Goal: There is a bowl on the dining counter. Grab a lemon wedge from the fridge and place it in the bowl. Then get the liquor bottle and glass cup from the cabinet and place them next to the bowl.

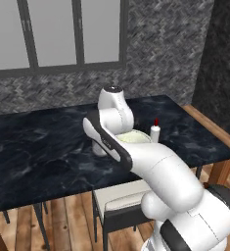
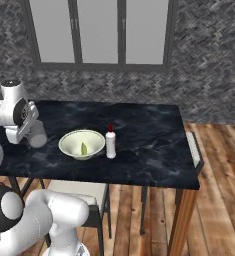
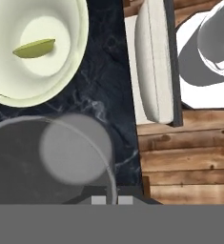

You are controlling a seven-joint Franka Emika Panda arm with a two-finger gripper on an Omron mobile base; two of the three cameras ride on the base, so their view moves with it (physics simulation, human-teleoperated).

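Observation:
The pale bowl (image 2: pixel 82 144) stands on the dark marble dining counter (image 2: pixel 149 145) with the yellow-green lemon wedge (image 2: pixel 83 148) lying inside it. The white liquor bottle (image 2: pixel 110 142) with its red cap stands upright just right of the bowl. My gripper (image 3: pixel 112 200) is shut on the rim of the grey glass cup (image 2: pixel 37 134), which is upright over the counter left of the bowl. In the hand view I look down into the cup (image 3: pixel 61 157), with the bowl (image 3: pixel 75 62) and wedge (image 3: pixel 35 48) beyond it. From the left base view, my arm partly hides the bowl (image 1: pixel 133 138); the bottle (image 1: pixel 155 132) shows beside it.
A chair with a cream cushion (image 2: pixel 74 192) is tucked under the counter's near edge, right below the cup and bowl. Another chair (image 2: pixel 194 150) stands at the counter's right end. Bare marble stretches behind and to the right of the bottle. A window wall lies behind.

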